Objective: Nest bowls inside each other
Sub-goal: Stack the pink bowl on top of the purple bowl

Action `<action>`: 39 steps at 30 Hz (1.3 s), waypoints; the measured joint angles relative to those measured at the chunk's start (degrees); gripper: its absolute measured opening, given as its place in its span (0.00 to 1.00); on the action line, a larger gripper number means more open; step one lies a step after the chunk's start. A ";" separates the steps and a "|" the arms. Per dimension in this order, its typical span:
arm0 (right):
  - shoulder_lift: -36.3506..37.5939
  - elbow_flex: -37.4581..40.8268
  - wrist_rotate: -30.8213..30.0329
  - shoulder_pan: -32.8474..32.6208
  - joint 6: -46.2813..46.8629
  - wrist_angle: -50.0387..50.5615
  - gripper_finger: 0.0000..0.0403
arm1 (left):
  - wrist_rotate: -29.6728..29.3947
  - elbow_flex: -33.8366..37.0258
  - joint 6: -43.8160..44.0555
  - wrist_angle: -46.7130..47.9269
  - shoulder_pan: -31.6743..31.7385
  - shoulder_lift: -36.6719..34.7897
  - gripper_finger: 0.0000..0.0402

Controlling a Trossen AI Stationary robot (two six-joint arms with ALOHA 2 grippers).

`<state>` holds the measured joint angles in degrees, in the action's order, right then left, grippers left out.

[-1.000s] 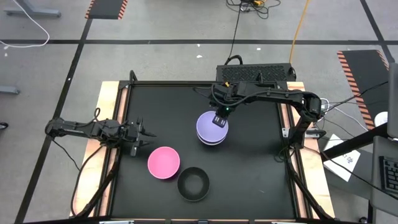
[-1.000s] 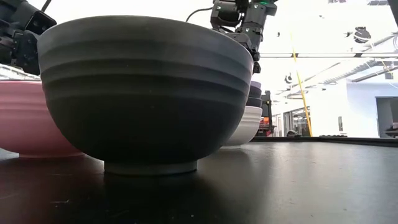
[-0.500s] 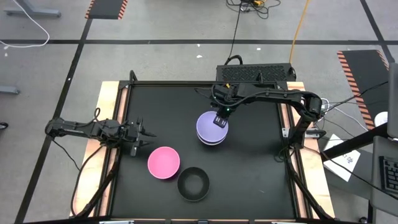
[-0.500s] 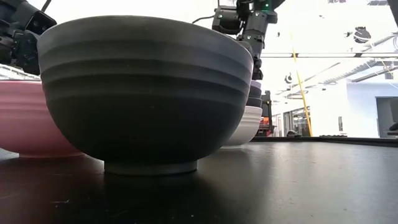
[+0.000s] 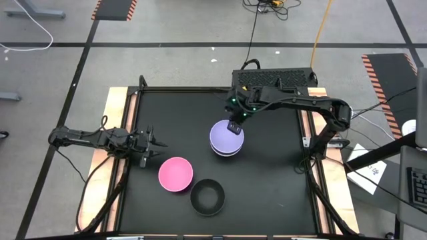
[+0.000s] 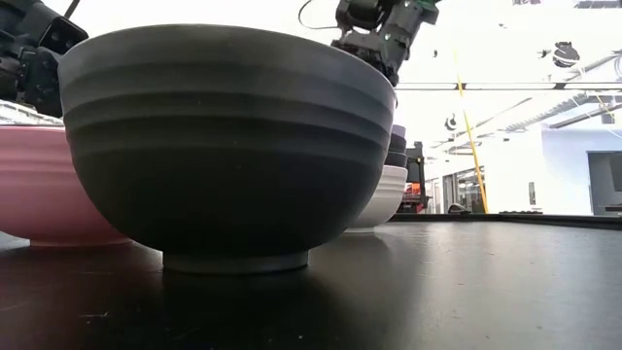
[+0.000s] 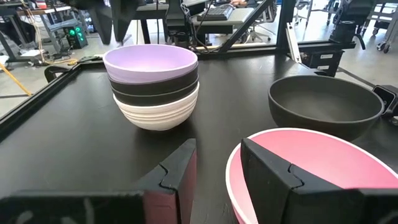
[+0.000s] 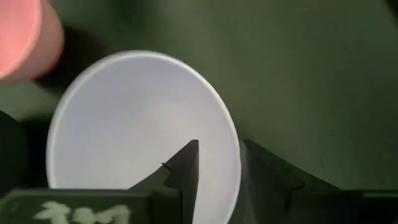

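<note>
Black table (image 5: 173,113), lavender bowl (image 5: 224,137) under right claw (image 5: 234,127)

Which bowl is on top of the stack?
The lavender bowl. It sits nested on top, over black bowls and the white bowl at the bottom. The pink bowl and the lone black bowl stand separately, unstacked.

The table (image 5: 173,107) has a flat black top set in a dark frame, with pale wooden strips along its left and right sides. Three things rest directly on it. A stack of bowls (image 5: 227,139) stands near the middle: a white bowl (image 7: 157,112) at the bottom touches the top, with black ones and a lavender one nested above. A pink bowl (image 5: 175,174) and a black bowl (image 5: 207,197) sit side by side near the front edge.
</note>
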<state>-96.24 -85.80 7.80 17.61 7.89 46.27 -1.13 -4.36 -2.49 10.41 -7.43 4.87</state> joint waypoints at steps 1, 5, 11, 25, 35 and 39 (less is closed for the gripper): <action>0.49 0.00 0.02 -0.02 0.19 -0.42 0.31 | -0.02 0.00 -0.11 0.00 0.01 0.02 0.32; 2.48 -0.02 0.03 0.35 0.37 -1.44 0.38 | -0.02 0.00 -0.43 0.00 0.00 -0.01 0.32; 5.67 -0.01 -0.26 1.37 -0.92 1.75 0.42 | 0.67 0.00 -0.34 0.03 0.01 0.00 0.32; 27.17 30.61 13.24 4.28 -4.64 -27.29 0.29 | -0.41 0.02 -1.41 0.00 0.00 0.01 0.32; 39.17 54.91 26.62 4.37 -8.73 -50.41 0.24 | -0.43 0.02 -0.78 0.00 0.00 -0.01 0.32; 44.56 59.35 26.40 6.44 -9.69 -54.15 0.24 | -0.45 0.02 -0.71 0.00 0.01 0.00 0.32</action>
<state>-51.68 -26.45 34.19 24.04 -1.80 -7.88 -1.58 -4.34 -3.20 10.41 -7.42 4.87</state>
